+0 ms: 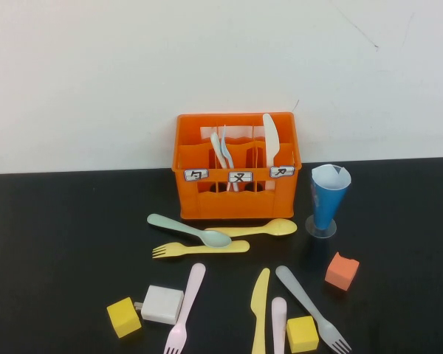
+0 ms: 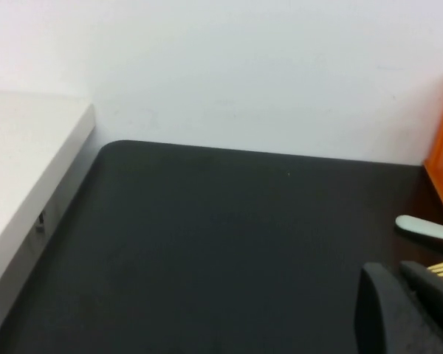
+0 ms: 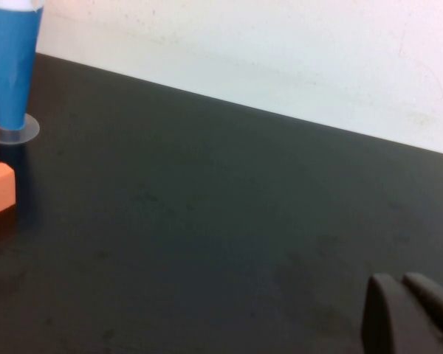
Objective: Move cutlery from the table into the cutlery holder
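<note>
The orange cutlery holder (image 1: 207, 200) stands at the back middle of the black table (image 1: 59, 243). A white knife (image 1: 270, 140) and pale forks (image 1: 223, 151) stand in it. In front of it lie a mint spoon (image 1: 188, 228), a yellow spoon (image 1: 262, 228), a yellow fork (image 1: 199, 249), a pink fork (image 1: 186, 306), a yellow knife (image 1: 260, 310), a pink handle (image 1: 279, 324) and a grey fork (image 1: 310, 299). Neither arm shows in the high view. My left gripper (image 2: 395, 269) is shut and empty, high over the table beside the mint spoon (image 2: 428, 228). My right gripper (image 3: 399, 280) is shut and empty over bare table.
A blue cone cup (image 1: 328, 195) stands right of the holder, with an orange cube (image 1: 342, 271) in front of it. Two yellow cubes (image 1: 123, 317) (image 1: 301, 333) and a white block (image 1: 162, 304) lie among the cutlery. A white ledge (image 2: 22, 169) borders the table's left edge.
</note>
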